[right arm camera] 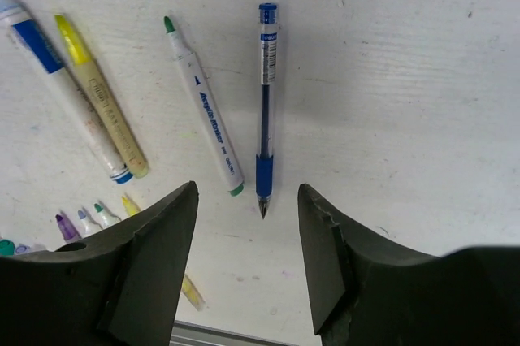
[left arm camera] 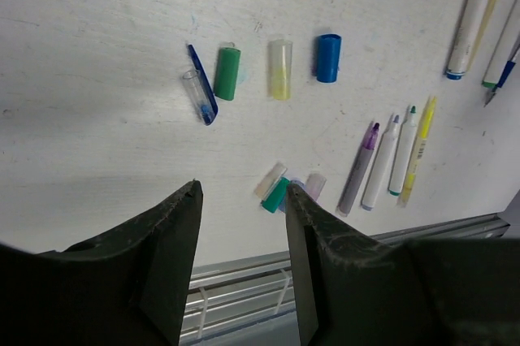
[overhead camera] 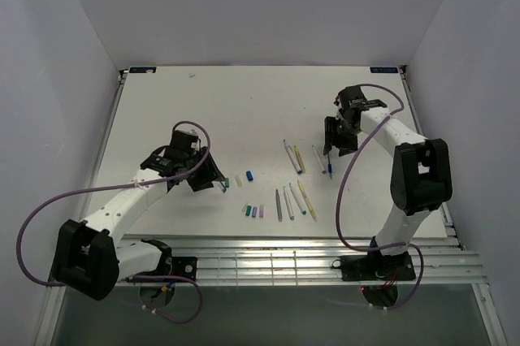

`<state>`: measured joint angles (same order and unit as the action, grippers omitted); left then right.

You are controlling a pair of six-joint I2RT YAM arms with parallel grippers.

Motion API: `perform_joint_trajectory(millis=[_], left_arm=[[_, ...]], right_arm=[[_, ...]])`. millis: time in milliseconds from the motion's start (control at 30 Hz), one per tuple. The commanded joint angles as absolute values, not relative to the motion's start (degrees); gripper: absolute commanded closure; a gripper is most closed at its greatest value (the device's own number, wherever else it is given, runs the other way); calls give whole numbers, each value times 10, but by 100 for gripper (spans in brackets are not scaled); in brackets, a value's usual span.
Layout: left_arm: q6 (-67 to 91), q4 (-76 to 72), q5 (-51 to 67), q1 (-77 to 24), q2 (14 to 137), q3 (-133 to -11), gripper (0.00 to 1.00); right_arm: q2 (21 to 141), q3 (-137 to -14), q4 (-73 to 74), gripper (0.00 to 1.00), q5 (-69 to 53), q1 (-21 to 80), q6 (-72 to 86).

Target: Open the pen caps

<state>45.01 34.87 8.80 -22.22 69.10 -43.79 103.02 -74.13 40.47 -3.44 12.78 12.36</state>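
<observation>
Plainly, both grippers hang parted and empty above pens whose caps are off

Overhead, the left gripper (overhead camera: 216, 180) hovers at about 8 o'clock from the middle of the white table (overhead camera: 203, 110). Its jaws are spread with nothing between them. Its wrist camera shows four loose caps lying in a row on the table, each apart from the next. Running toward 3 o'clock, they are a clear cap (left arm camera: 199, 86) with a blue clip, a green cap (left arm camera: 227, 73), a pale yellow cap (left arm camera: 280, 69) and a blue cap (left arm camera: 328, 58).

At 6 o'clock from the pale yellow cap four more are bunched close together: a whitish cap (left arm camera: 270, 179), a teal cap, a blue cap and a lilac cap (left arm camera: 314, 186). This bunch lies just beside the tip of one finger. At 3 o'clock from the bunch four markers lie side by side with bare tips: a purple-tipped grey marker (left arm camera: 358, 169), a blue-tipped marker (left arm camera: 381, 163), a green-tipped one (left arm camera: 403, 151) and a yellow one (left arm camera: 418, 151).

The right gripper (overhead camera: 335, 149) hangs at about 2 o'clock from the table's middle, its jaws likewise released and grasping nothing. In its wrist view a blue gel pen (right arm camera: 264, 110) lies uncapped, its point toward 6 o'clock, in line with the gap between the fingers. At its 9 o'clock lies a green-tipped white marker (right arm camera: 203, 106). Farther toward 9 o'clock are a yellow highlighter (right arm camera: 101, 94) and a blue-banded white marker (right arm camera: 61, 90)
</observation>
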Motion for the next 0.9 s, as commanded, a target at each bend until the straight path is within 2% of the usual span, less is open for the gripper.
perform_joint_trajectory(millis=[0, 167, 200, 233, 267, 533, 700, 733, 867], left_arm=[[464, 362, 95, -219, 654, -458, 44], [482, 356, 116, -219, 616, -447, 43], [483, 355, 118, -219, 614, -443, 42], [484, 354, 124, -219, 610, -440, 42], [487, 352, 127, -219, 607, -439, 41], [514, 319, 169, -219, 592, -412, 29], [542, 287, 203, -220, 584, -385, 18], [553, 280, 208, -220, 580, -380, 11], [578, 228, 250, -220, 565, -346, 3]], right_arm=[[973, -732, 422, 41, -38, 128, 134], [913, -712, 448, 32, -37, 128, 141], [904, -708, 453, 23, -43, 130, 141], [892, -694, 455, 3, -48, 131, 143], [869, -683, 455, 10, -55, 133, 145], [724, -552, 456, 10, -91, 168, 167], [654, -482, 461, 10, -111, 171, 169], [634, -472, 460, 10, -111, 171, 169], [586, -432, 440, 10, -133, 171, 161]])
